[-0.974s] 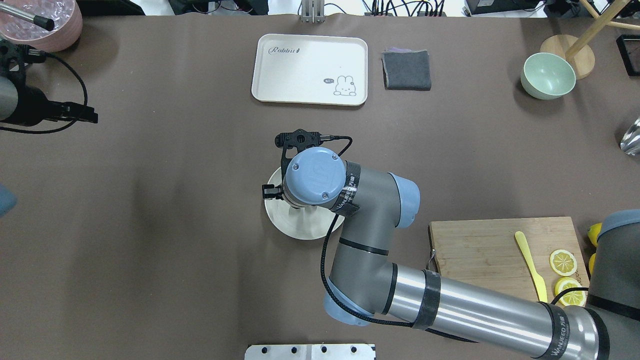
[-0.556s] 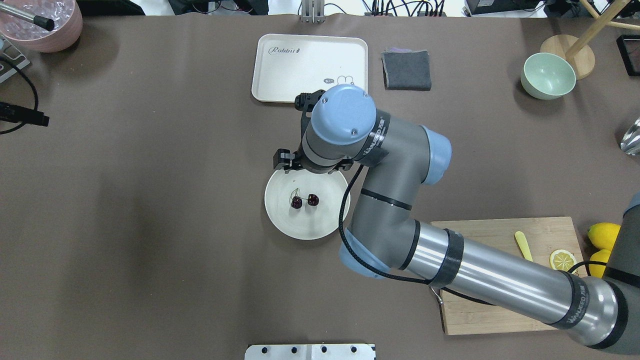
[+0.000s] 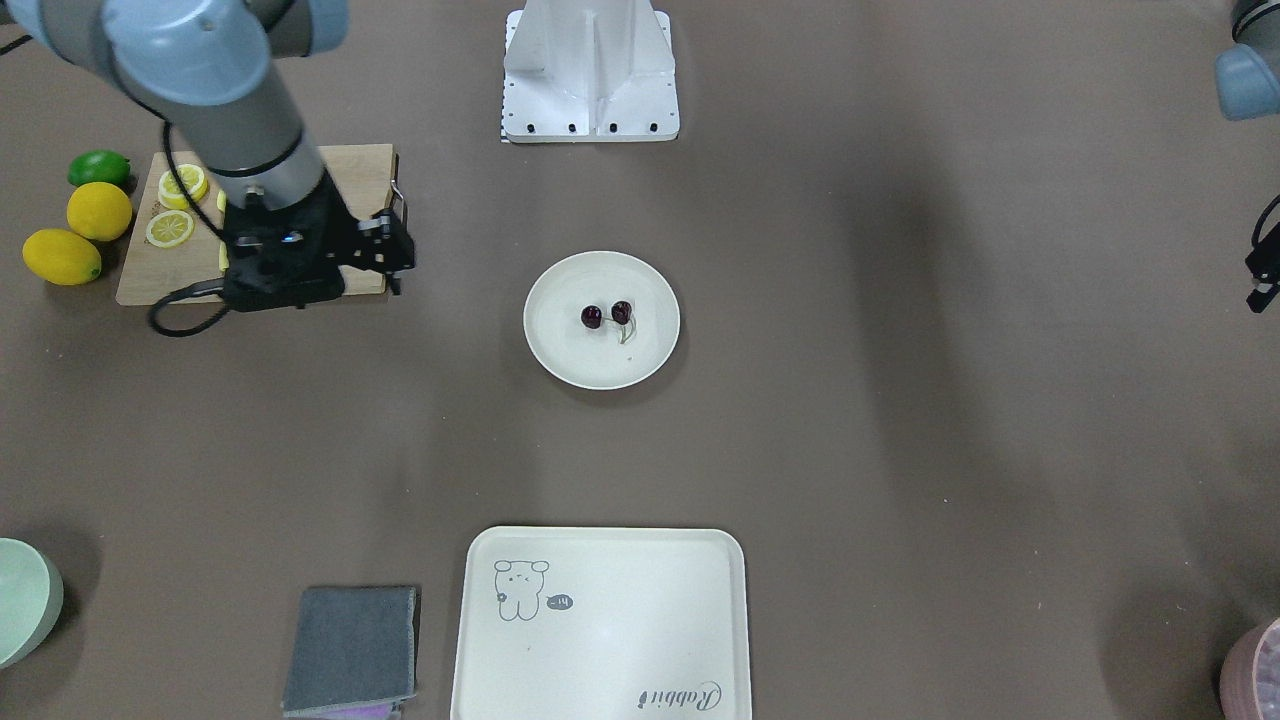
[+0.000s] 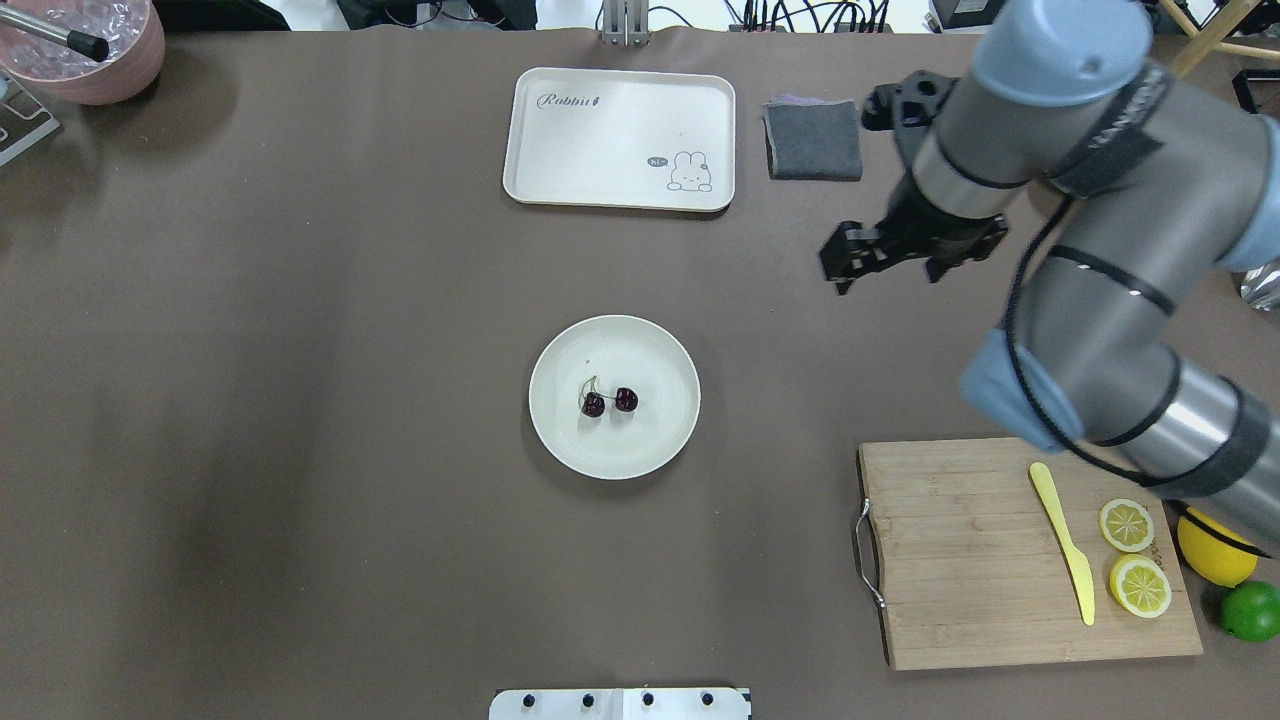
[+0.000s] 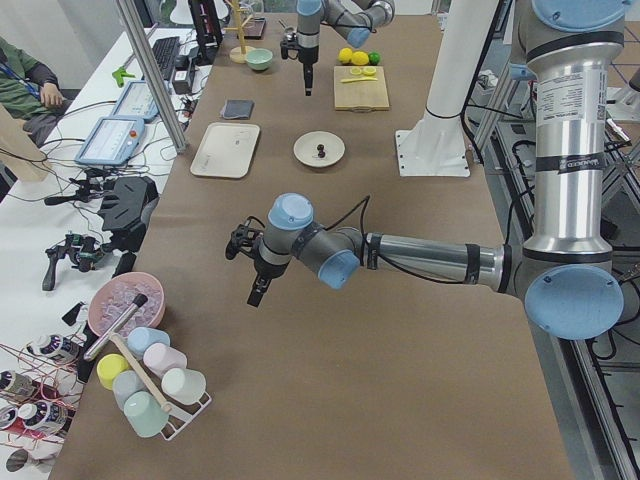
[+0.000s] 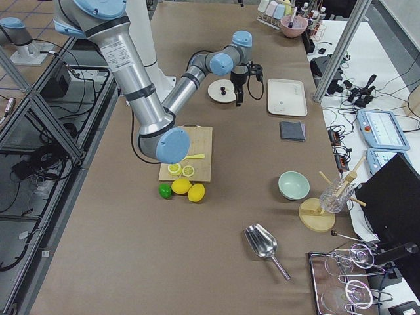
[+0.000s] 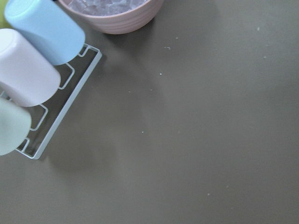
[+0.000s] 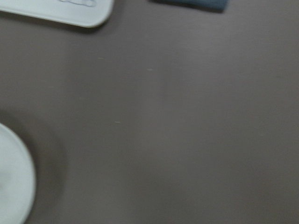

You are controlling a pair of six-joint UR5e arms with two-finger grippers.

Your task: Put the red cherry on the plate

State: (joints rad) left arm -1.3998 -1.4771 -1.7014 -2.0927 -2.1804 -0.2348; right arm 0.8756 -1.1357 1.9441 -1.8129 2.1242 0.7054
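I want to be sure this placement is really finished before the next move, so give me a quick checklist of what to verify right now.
1. The red cherry lies inside the plate: ok.
2. Both cherries sit near the plate's middle, off its rim: ok.
3. The right gripper is well apart from plate and cherry: ok.
4. The right gripper is open and empty: ok.
5. The left gripper is far from the plate, out of the way: ok.
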